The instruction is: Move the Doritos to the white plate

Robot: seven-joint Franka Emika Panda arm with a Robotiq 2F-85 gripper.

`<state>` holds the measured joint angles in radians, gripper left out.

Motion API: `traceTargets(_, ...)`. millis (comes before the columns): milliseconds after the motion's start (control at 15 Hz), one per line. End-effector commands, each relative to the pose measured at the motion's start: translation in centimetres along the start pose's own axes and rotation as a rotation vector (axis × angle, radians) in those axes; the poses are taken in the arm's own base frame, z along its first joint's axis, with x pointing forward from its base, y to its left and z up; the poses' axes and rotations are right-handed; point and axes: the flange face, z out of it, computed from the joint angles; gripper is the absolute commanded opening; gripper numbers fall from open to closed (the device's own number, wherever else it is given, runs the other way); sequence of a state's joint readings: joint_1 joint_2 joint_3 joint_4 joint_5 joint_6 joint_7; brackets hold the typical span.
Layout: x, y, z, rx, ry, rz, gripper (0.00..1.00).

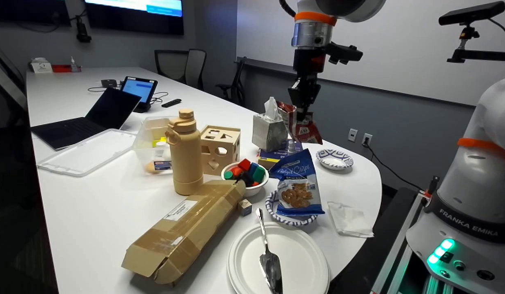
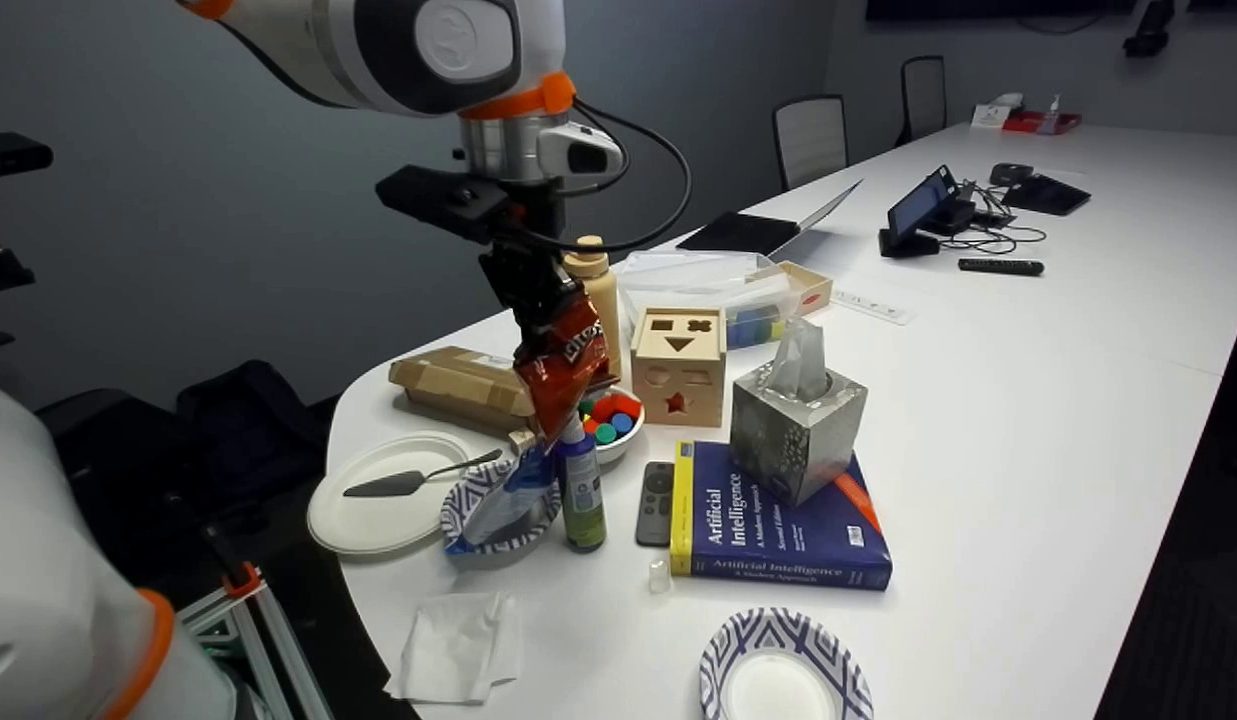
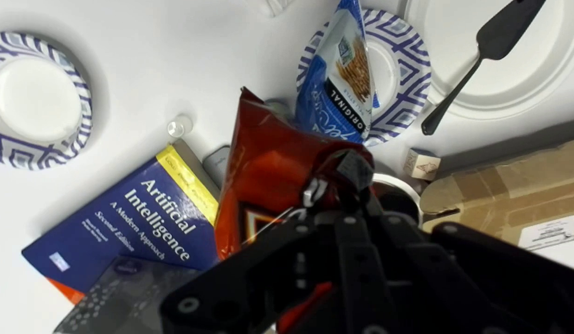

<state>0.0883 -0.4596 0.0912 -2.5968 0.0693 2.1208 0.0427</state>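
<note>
Doritos: one dark-red bag, in the air over the tabletop, well apart from the plate; gripped by the hand, its fingers clamped on a bunched part. Likely fault: slip or swing in transit; cause, a small pinched area. Direction: bulk on the hand's side away from the plate. Long axis: aslant, one end high, the other dropped; appears to run across the line to the plate, not along it. Creasing leaves the exact line uncertain.

Spray bottle: one, upright, off from the plate, below the Doritos; clearance not readable. Likely fault: toppling; cause, the dropped end dragging.

Blue bag: one, propped in a patterned dish, just beside the plate, on the probable path. Likely fault: struck or swept along; cause, a low carry.

Server: one, lying on the plate, handle out past the rim. Likely fault: Doritos tilting or sliding; cause, release on top of it.
</note>
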Motion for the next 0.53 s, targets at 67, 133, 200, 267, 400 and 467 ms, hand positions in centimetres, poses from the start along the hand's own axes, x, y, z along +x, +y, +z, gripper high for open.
traceTargets(67, -0.2, -0.8, -2.0, 0.056, 0.073, -0.192, 0.01)
traceTargets(133, 0.0, -0.9, -2.2, 0.066, 0.086, -0.233, 0.01)
traceTargets(200, 0.2, -1.0, -2.0, 0.081, 0.082, -0.278, 0.01)
traceTargets(267, 0.4, -1.1, -1.8, 0.106, 0.07, -0.321, 0.01)
traceTargets(400, 1.3, -1.3, -0.5, 0.178, 0.024, -0.393, 0.01)
traceTargets(467, 1.8, -1.3, 0.7, 0.211, 0.009, -0.421, 0.01)
